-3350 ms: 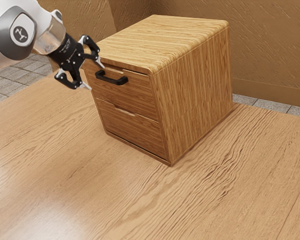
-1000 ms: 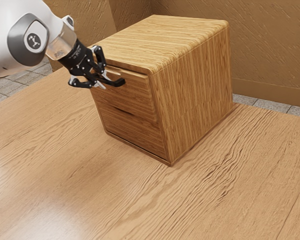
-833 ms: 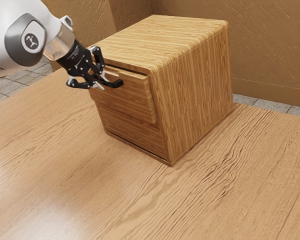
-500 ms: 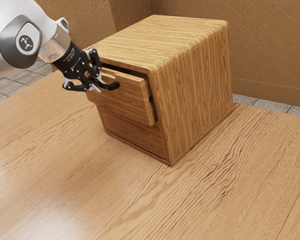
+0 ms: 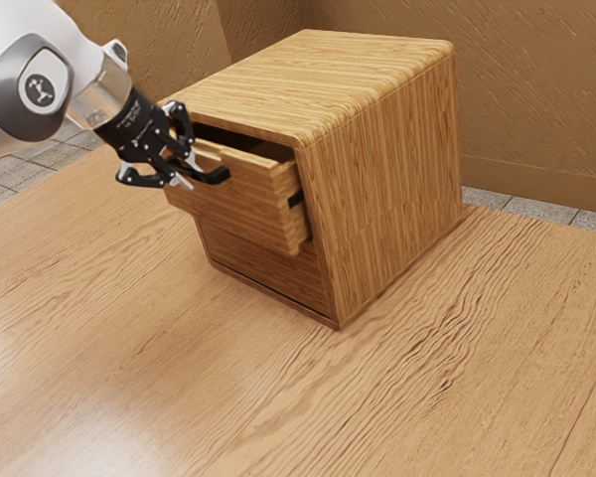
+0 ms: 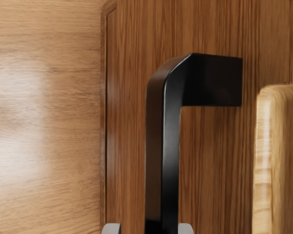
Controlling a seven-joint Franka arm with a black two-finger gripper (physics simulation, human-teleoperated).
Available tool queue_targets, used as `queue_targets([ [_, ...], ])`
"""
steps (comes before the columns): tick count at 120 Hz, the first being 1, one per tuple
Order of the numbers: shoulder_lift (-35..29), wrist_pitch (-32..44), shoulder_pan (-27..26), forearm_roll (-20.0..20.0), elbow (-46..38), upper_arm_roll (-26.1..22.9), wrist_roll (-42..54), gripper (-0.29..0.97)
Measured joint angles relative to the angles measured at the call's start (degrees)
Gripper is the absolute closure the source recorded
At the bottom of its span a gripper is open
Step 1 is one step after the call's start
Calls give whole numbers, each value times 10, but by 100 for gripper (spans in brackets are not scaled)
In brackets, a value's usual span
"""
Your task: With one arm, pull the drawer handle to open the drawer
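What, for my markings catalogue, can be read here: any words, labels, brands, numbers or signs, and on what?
No legible words or numbers.
White emblem without letters: on the arm's grey joint cap.
Faint pale print on the black body of the end effector: too small to read.
The cabinet, drawer and handle: no text.

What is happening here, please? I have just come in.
A robot arm is opening a wooden cabinet. Its end effector is shut on the black handle of the top drawer. That drawer is partly open: its front stands out from the cabinet, with a dark gap above and behind it. The lower drawer is shut.
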Motion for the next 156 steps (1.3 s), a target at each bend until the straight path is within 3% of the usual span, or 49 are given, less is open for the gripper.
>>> queue_targets([
  [156,-92,0,19,12,-98,2,-1,63],
])
